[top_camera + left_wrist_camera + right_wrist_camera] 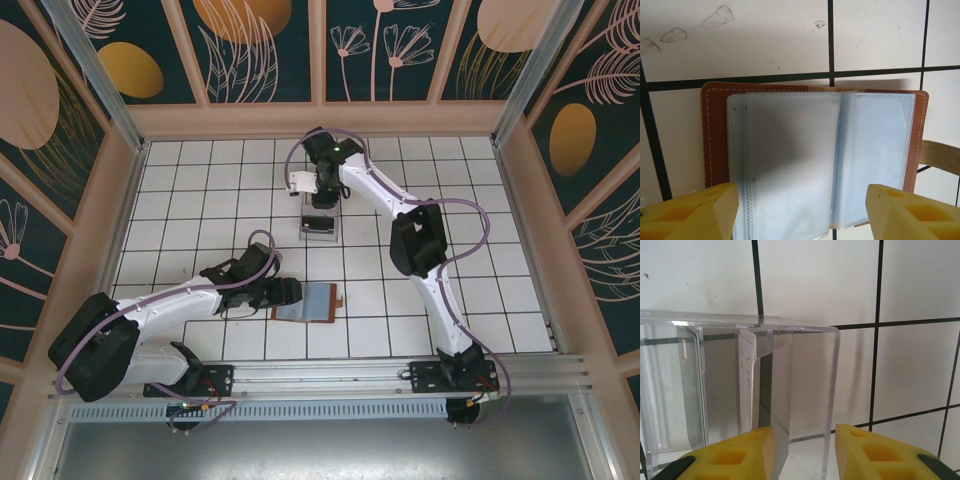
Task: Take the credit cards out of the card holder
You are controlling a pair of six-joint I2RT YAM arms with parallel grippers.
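Note:
The card holder (pixel 312 302) lies open on the tiled floor, a reddish-brown cover (pixel 715 135) with pale grey-blue sleeves (pixel 790 160) fanned out on top. My left gripper (pixel 288 292) (pixel 801 194) stands open over its left end, one yellow finger on each side of the sleeves, gripping nothing. Farther back, my right gripper (pixel 322 203) (pixel 804 432) hangs over a clear plastic tray (pixel 320 236) (pixel 832 370). Its fingers are apart and open, with the tray's side wall between them. A credit card (pixel 746 382) stands on edge inside the tray, just left of the left finger. Dark cards (pixel 320 223) show in the tray from above.
A tan strap (pixel 940 156) sticks out from the holder's right edge. Wooden walls (pixel 135 190) fence the white tiled floor on three sides. A metal rail (pixel 330 375) with both arm bases runs along the near edge.

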